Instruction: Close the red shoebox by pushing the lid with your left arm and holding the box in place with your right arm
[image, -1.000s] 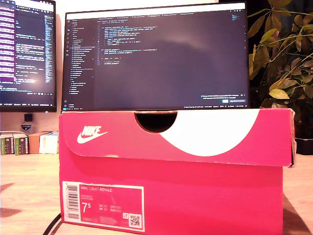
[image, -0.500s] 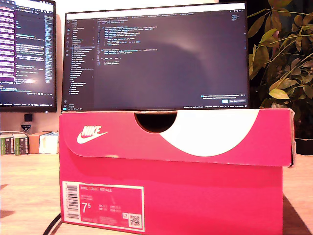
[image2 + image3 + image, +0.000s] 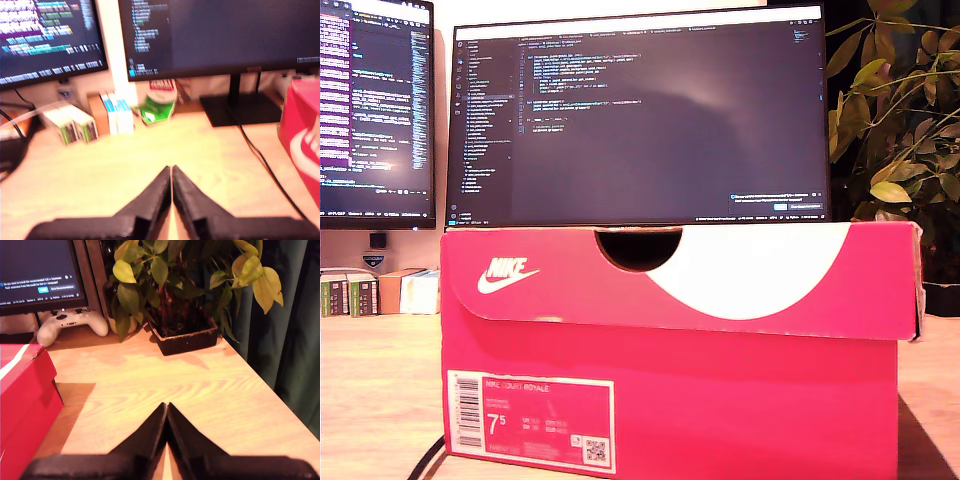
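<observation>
The red shoebox (image 3: 670,400) fills the front of the exterior view, its lid (image 3: 680,275) lying down over the body with a white swoosh and a finger notch at the top edge. No gripper shows in that view. In the first wrist view my first gripper (image 3: 171,172) is shut with nothing in it, above bare wood, and a corner of the shoebox (image 3: 302,135) lies off to one side, apart from it. My second gripper (image 3: 166,410) is shut and empty over the desk, with the shoebox (image 3: 22,405) beside it and not touched.
Two lit monitors (image 3: 640,115) stand behind the box. A potted plant (image 3: 175,305) and a white game controller (image 3: 70,322) sit at the desk's back. Small cartons (image 3: 75,125) and a black cable (image 3: 265,165) lie near the monitor stand. The desk edge (image 3: 280,400) drops off beside my second gripper.
A shadow on the wood at the exterior view's lower left has shrunk away. The box and lid have not moved.
</observation>
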